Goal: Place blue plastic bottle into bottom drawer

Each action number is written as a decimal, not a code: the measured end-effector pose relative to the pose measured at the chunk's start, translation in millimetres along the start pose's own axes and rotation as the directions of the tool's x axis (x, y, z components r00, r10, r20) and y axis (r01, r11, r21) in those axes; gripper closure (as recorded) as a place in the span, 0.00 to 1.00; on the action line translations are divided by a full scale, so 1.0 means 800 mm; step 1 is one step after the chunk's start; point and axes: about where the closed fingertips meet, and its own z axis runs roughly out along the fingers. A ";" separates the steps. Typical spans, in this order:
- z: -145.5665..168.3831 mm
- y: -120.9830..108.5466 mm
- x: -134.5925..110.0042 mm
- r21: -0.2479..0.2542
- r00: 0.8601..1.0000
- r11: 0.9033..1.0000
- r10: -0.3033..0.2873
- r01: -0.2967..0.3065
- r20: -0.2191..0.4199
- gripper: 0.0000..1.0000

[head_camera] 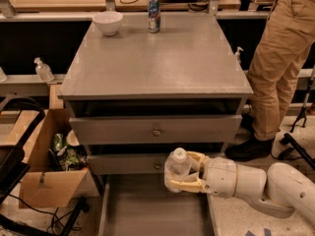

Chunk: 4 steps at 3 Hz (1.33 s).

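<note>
- Bottle (177,165) is clamped, cap up, between the fingers of the end effector (180,174).
- It hangs above the open bottom drawer (147,213), just in front of the middle drawer (123,164).
- Can (154,14) and bowl (108,22) stand on the counter (162,63).

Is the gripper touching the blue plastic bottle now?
Touching. The camera view shows the gripper clamped on both sides of the blue plastic bottle, above the open bottom drawer.
</note>
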 end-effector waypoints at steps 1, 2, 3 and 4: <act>0.037 0.002 0.032 -0.032 0.999 0.999 0.038 -0.038 0.026 1.00; 0.107 0.004 0.113 -0.076 0.993 0.993 0.093 -0.088 0.070 1.00; 0.163 0.004 0.202 -0.120 0.992 0.989 0.096 -0.087 0.076 1.00; 0.217 0.008 0.293 -0.203 0.998 0.978 0.055 -0.057 -0.015 1.00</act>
